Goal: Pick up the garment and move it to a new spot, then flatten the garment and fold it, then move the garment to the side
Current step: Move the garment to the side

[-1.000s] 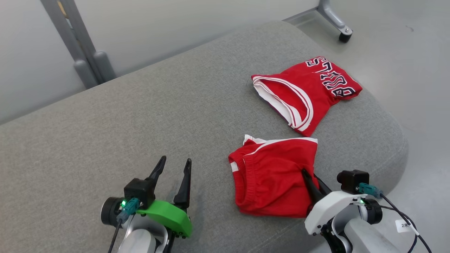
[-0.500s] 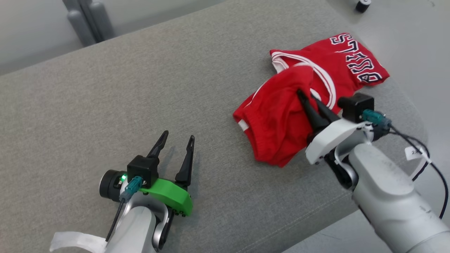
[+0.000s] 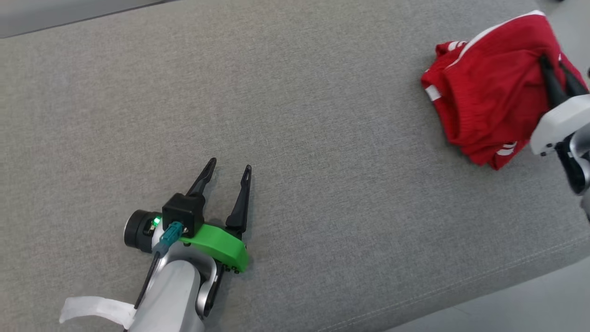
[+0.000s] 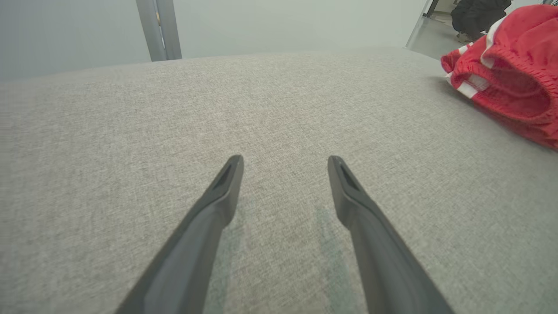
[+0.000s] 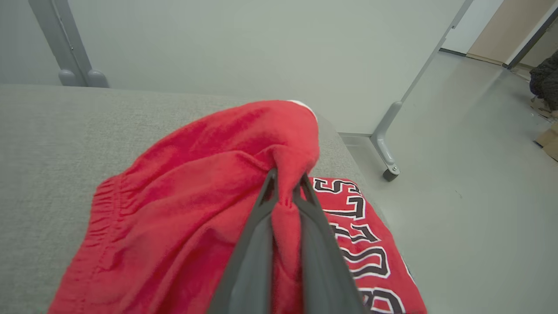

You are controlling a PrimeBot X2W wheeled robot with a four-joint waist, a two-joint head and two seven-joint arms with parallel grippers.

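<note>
Red shorts (image 3: 484, 101) with white trim hang bunched at the upper right of the head view, pinched by my right gripper (image 3: 553, 62), which is shut on a fold of the cloth. In the right wrist view a fold of the red shorts (image 5: 192, 205) is pinched between both fingers of the right gripper (image 5: 285, 176). Under them lies a red jersey (image 5: 370, 257) with dark lettering. My left gripper (image 3: 229, 164) rests open on the grey cushion at lower left, nothing between its fingers. From the left wrist view, that left gripper (image 4: 285, 162) is open and the shorts (image 4: 510, 74) sit far right.
The grey cushion (image 3: 295, 115) spans the whole surface, its front edge (image 3: 484, 295) at lower right with floor beyond. A metal frame leg with a caster (image 5: 388, 144) stands on the floor behind the cushion's end. Grey posts (image 5: 65, 48) rise at the back left.
The right gripper has carried the shorts up and away over the jersey. The head camera has tilted and turned, shifting the whole scene. The left gripper stays open but has moved lower and sideways.
</note>
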